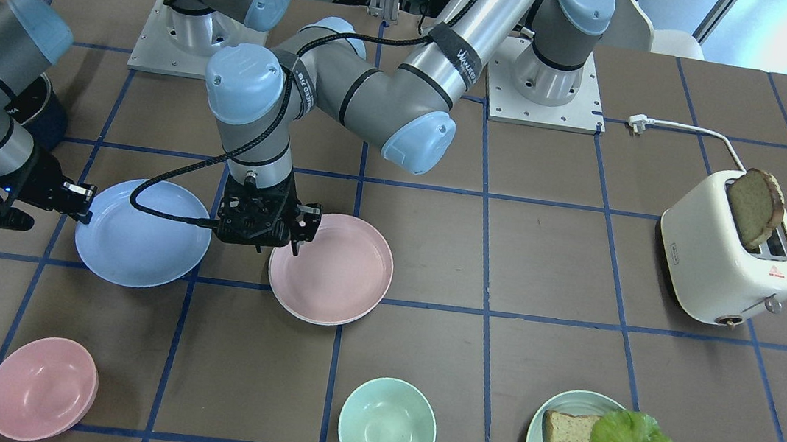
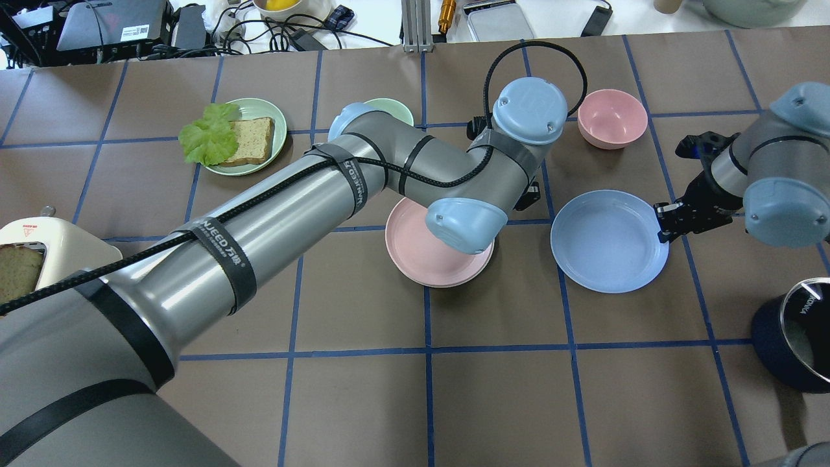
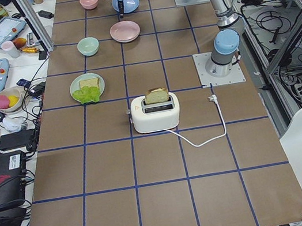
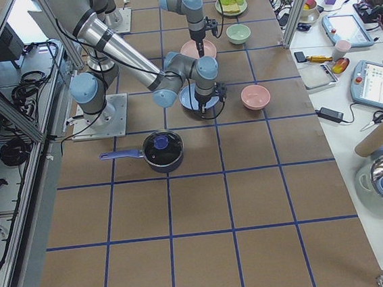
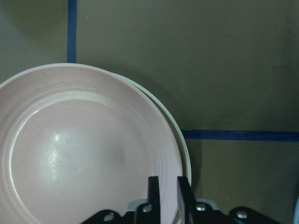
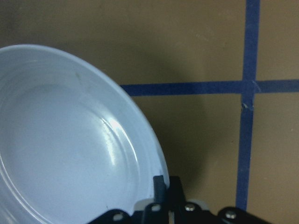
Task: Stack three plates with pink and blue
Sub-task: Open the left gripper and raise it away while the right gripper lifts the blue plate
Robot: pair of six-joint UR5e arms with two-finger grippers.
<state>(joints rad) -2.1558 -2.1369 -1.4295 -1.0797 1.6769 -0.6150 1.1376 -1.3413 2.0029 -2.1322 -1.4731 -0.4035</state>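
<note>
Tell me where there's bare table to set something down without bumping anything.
The widest bare patches lie at the table's two ends, beyond the toaster and beyond the pot. The squares on the robot's side of the pink plate and blue plate are bare too, short of the pot. It is crowded where the left gripper and right gripper are near the plate rims.

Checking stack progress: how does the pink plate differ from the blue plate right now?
The pink plate rests on a cream-white plate, whose rim peeks out beneath it; the blue plate has only the table under it. The left gripper hovers above the pink plate's rim, while the right gripper is clamped on the blue plate's. Both are shallow, round, empty and look equal in size.
</note>
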